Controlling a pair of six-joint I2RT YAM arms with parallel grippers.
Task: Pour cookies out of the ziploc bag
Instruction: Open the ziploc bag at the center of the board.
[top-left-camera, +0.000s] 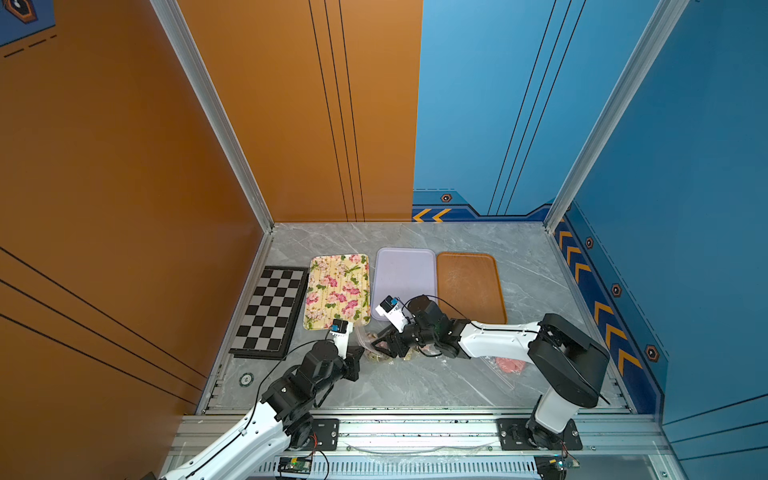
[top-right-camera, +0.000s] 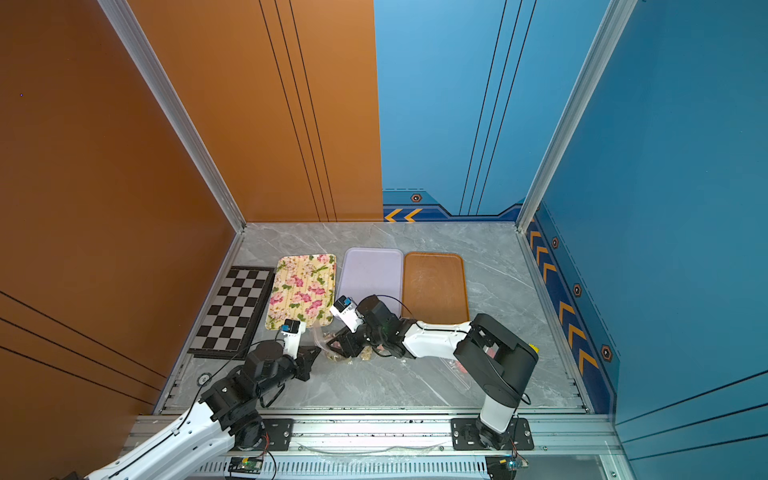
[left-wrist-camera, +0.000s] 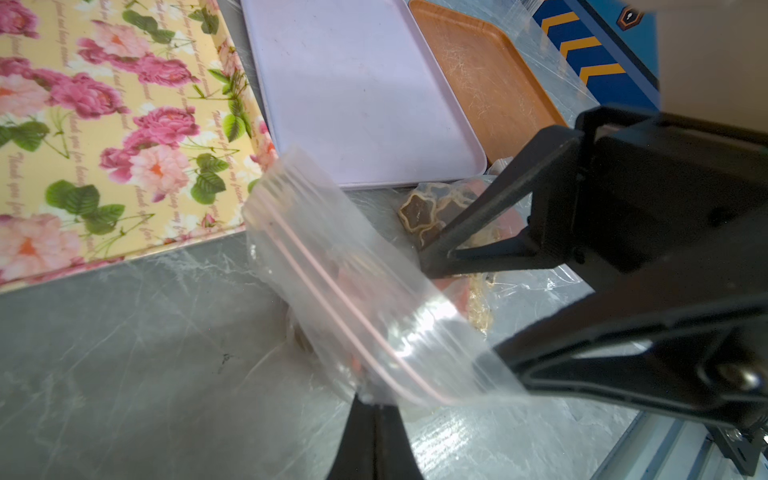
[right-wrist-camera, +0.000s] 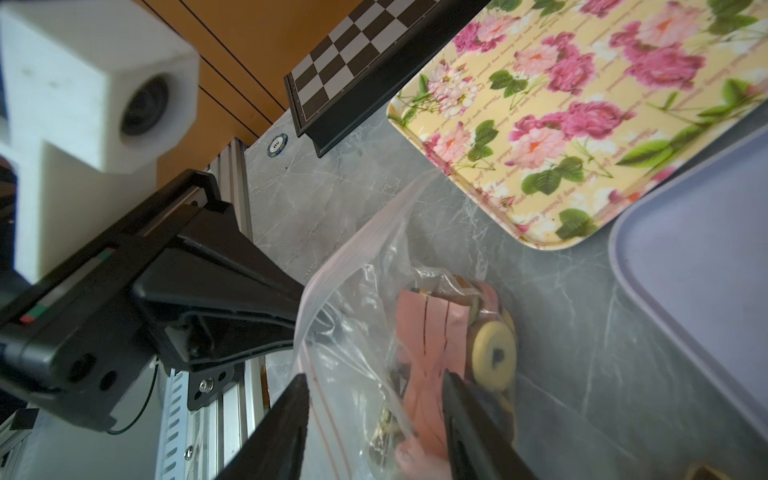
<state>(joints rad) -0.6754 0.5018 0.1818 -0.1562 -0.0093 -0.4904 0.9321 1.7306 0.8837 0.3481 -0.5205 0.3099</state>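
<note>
- The ziploc bag (right-wrist-camera: 357, 324) lay on the tabletop (top-left-camera: 415, 382) just beside the lilac tray (right-wrist-camera: 706, 270), with the cookies (right-wrist-camera: 494, 353) inside it.
- The left gripper (right-wrist-camera: 296, 318) pinched the bag's zip edge.
- The right gripper (right-wrist-camera: 376, 376) had its jaws apart, straddling the bag.

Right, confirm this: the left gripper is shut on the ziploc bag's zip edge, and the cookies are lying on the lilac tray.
Wrong on the cookies: they are inside the ziploc bag, beside the lilac tray, not on it, as the right wrist view shows. The left gripper is shut on the bag's zip edge.
</note>
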